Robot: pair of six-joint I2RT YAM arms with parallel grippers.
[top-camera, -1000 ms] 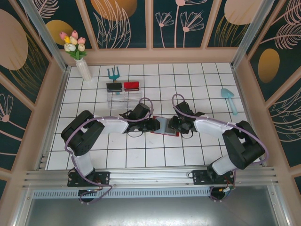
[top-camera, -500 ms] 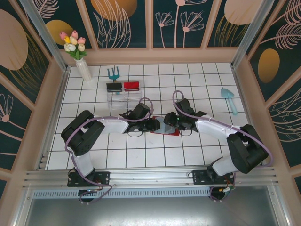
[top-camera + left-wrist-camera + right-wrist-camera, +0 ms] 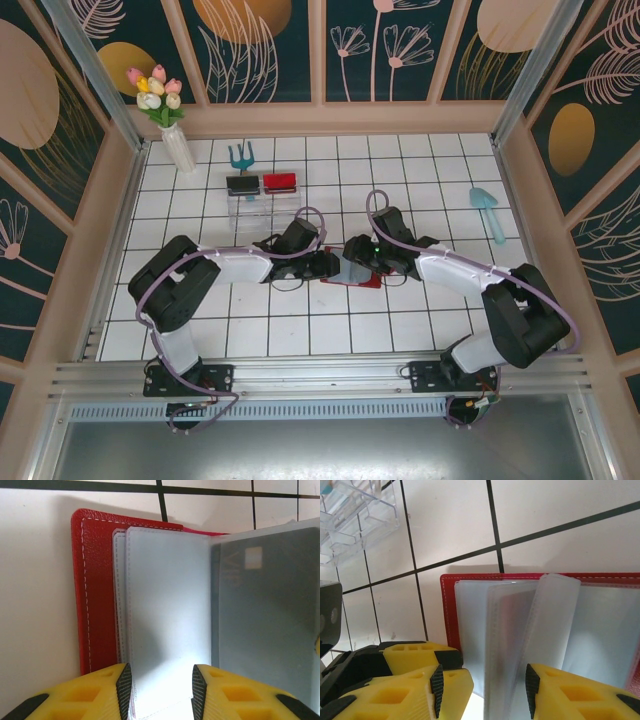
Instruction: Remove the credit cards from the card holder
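The red card holder [image 3: 364, 281] lies open on the white tiles between both arms. In the left wrist view its red cover [image 3: 95, 595] and clear pockets [image 3: 165, 605] lie flat, and a greyish credit card [image 3: 265, 620] with a pale square sits in a pocket on the right. My left gripper [image 3: 161, 690] [image 3: 328, 266] is open over the holder's left edge, its fingers astride a clear pocket. My right gripper [image 3: 482, 690] [image 3: 360, 256] is open, with raised clear pockets between its fingers. One raised pocket holds a dark credit card [image 3: 512, 630].
A clear plastic stand [image 3: 260, 198] [image 3: 350, 515] with a black and a red tray stands behind the holder. A vase of tulips [image 3: 178, 145] and a teal rake [image 3: 240, 155] are at the back left. A blue trowel [image 3: 487, 210] lies to the right. Walls enclose the tiled floor.
My right gripper has moved left over the holder and its jaws have widened. A pocket page now stands raised. The left arm has stayed put.
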